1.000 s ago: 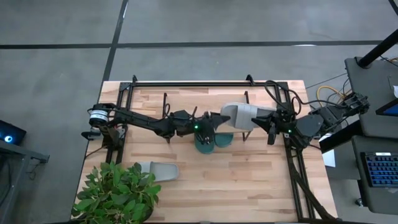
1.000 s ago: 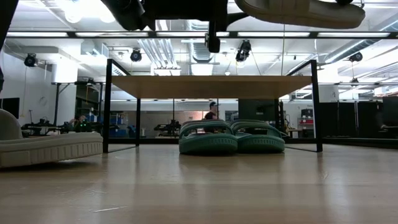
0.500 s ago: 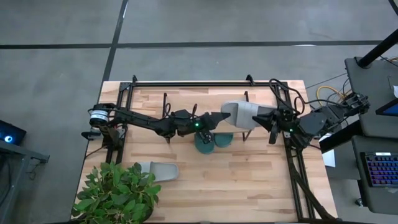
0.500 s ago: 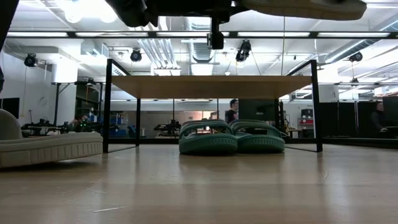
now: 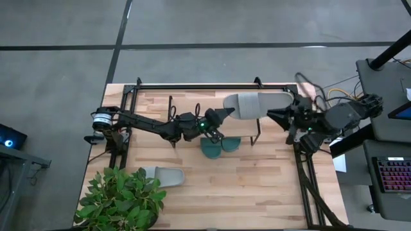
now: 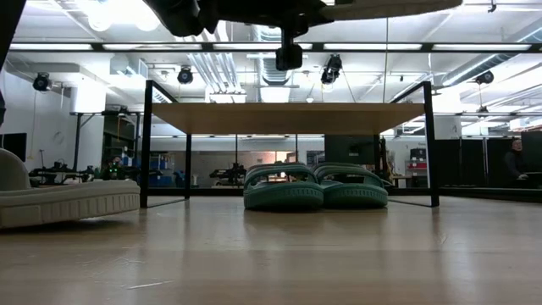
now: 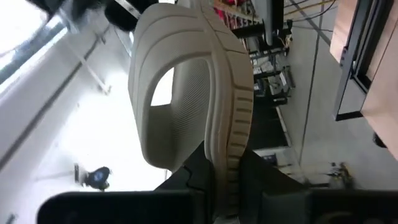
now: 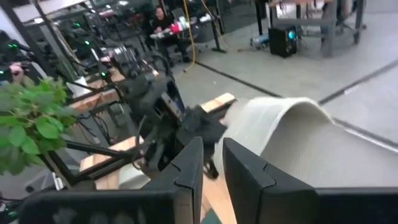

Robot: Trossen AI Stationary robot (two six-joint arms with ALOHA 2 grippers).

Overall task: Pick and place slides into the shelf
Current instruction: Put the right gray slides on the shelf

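Clamped on the toe edge of a pale grey slide [image 5: 252, 105], my left gripper [image 5: 217, 118] holds it up in the air above the shelf [image 6: 288, 117]; my left wrist view shows the ribbed sole rim pinched between my fingers [image 7: 249, 186]. My right gripper [image 5: 277, 116] sits at the slide's other end, its jaws parted a little and no longer gripping. Two teal slides [image 6: 313, 188] stand side by side on the table [image 5: 257, 186] under the shelf's board. A second grey slide [image 5: 162, 175] lies well apart, near the potted plant [image 5: 119, 199] at the table's front left corner.
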